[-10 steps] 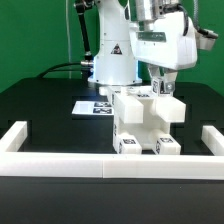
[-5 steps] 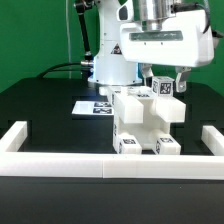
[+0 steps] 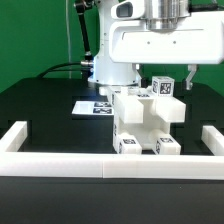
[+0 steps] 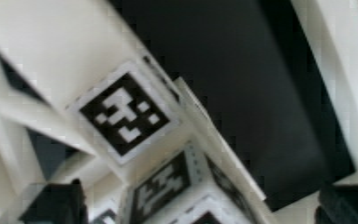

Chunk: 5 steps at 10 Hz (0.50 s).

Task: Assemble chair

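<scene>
The partly built white chair [image 3: 146, 120] stands in the middle of the black table, with square tags on its lower front. A small tagged post [image 3: 163, 88] sticks up from its top on the exterior view's right. My gripper [image 3: 165, 75] hangs just above that post, open, its fingers [image 3: 190, 77] apart on either side and touching nothing. In the wrist view the chair's white tagged parts [image 4: 126, 110] fill the picture close below, and my gripper [image 4: 202, 208] shows only as dark fingertips [image 4: 51, 200] at the edges.
The marker board [image 3: 93, 107] lies flat behind the chair, near the robot's base [image 3: 110, 62]. A low white border rail [image 3: 100, 167] runs along the table's front, with short arms at both ends [image 3: 14, 135].
The gripper has opened and let go of the tagged post on the chair's top. The chair has not moved.
</scene>
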Tool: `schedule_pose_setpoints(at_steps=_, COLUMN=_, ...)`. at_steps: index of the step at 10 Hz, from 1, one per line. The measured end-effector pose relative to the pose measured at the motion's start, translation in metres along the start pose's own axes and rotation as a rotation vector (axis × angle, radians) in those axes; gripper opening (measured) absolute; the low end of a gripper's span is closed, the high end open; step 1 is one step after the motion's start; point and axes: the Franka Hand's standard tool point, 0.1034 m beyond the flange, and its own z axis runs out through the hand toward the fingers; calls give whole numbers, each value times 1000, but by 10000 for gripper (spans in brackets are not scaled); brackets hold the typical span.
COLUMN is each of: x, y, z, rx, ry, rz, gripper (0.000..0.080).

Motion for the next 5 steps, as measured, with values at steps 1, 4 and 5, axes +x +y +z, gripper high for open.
schedule_pose_setpoints(at_steps=1, x=0, y=0, z=0, rx=0, ry=0, rz=-80, gripper=649)
schedule_pose_setpoints(at_steps=4, x=2, y=1, z=-2, rx=-2, ry=6, rz=-371, gripper=649)
schedule_pose_setpoints(at_steps=5, x=2, y=1, z=-2, rx=-6, ry=6, rz=-436, gripper=649)
